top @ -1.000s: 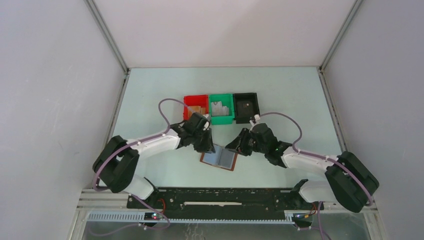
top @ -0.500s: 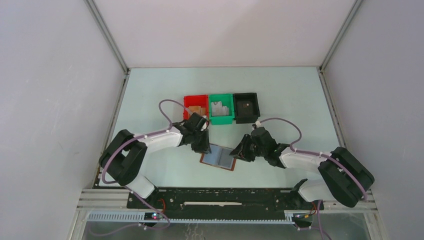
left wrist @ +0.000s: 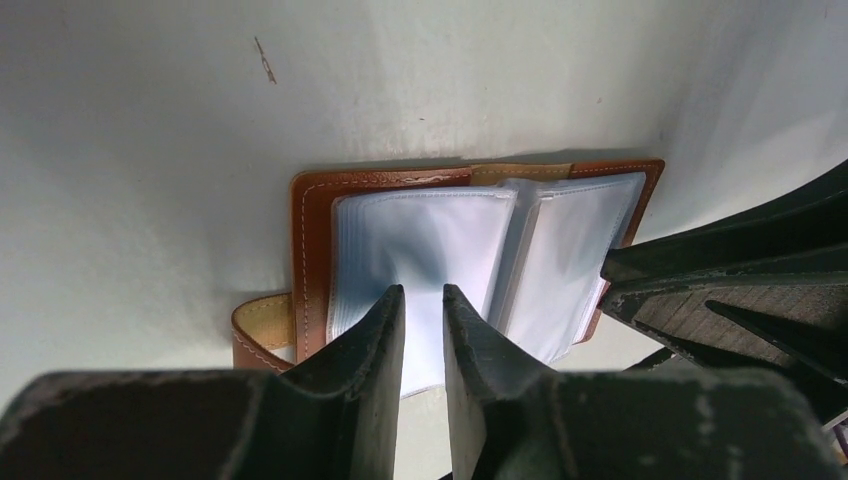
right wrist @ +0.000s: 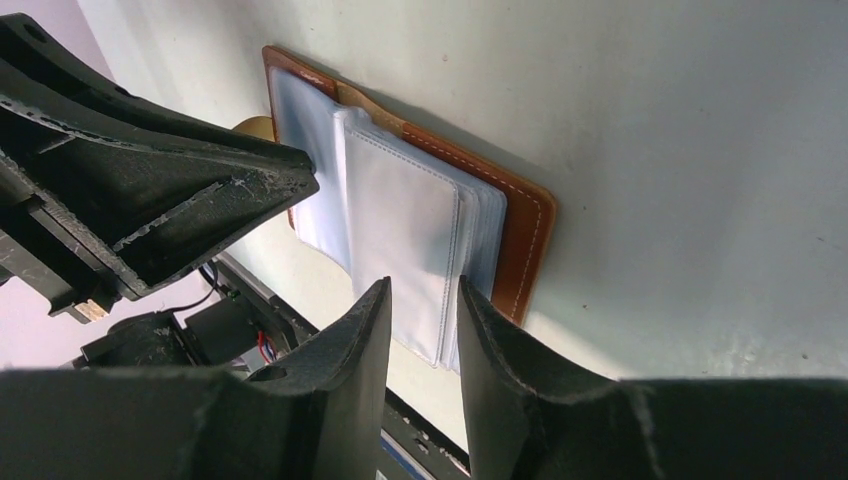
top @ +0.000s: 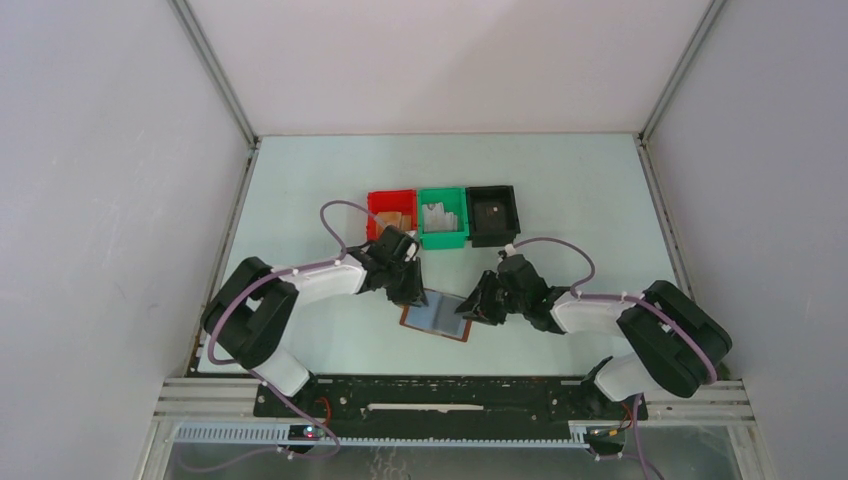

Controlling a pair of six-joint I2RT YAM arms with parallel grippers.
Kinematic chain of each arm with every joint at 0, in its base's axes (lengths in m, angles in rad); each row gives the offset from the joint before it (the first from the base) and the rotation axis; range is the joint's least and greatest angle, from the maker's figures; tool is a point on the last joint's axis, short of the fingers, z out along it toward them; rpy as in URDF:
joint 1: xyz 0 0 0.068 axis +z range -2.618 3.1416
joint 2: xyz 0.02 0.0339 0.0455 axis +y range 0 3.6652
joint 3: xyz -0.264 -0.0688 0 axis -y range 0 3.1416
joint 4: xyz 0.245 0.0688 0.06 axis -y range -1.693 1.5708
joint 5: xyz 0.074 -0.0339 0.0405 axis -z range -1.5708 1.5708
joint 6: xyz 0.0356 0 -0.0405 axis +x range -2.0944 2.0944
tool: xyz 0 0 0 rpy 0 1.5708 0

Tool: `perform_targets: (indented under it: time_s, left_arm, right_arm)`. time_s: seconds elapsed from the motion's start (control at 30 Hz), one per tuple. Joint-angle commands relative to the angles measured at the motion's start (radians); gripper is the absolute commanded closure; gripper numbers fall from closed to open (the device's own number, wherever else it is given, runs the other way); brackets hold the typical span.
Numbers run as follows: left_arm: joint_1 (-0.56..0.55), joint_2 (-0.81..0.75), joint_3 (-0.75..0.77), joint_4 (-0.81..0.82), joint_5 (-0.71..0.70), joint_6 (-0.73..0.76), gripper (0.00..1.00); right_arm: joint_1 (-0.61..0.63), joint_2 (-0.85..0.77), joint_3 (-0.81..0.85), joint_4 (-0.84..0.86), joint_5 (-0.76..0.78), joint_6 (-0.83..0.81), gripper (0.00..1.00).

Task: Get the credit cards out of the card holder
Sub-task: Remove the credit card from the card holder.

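Note:
The card holder (top: 437, 317) lies open and flat on the table between my arms, brown leather with pale blue-grey sleeves. My left gripper (top: 412, 292) is over its left panel (left wrist: 400, 240), jaws nearly shut with a narrow gap, holding nothing (left wrist: 423, 292). My right gripper (top: 470, 308) is over the right panel (right wrist: 400, 210), jaws also nearly shut and empty (right wrist: 423, 285). The brown side tab (left wrist: 262, 325) sticks out at the left. No dark credit cards show; any in the sleeves are hidden.
A red bin (top: 391, 195), a green bin (top: 442, 191) and a black bin (top: 492, 189) stand in a row just behind the grippers. Grey walls close in the table on the left, right and back. The black base rail (top: 440, 400) runs along the near edge.
My right gripper has moved lower, still over the card holder's right edge. My left gripper has stayed at the left panel.

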Motion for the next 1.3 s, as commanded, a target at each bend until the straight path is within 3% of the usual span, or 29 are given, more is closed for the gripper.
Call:
perform_targets:
  time_s: [0.0,0.87,1.27]
  left_arm:
    - [0.002,0.034,-0.045,-0.012,-0.023,0.002,0.74]
    - [-0.008,0.028,-0.06,0.013,-0.006,-0.006,0.75]
    - [0.028,-0.199,-0.01,-0.157,-0.138,0.015,0.71]
  right_arm:
    - [0.01,0.024,0.029,0.038,-0.006,-0.001,0.61]
    - [0.052,0.03,0.128,0.021,-0.012,-0.03,0.63]
    - [0.074,0.171,0.284,0.027,-0.063,-0.057,0.61]
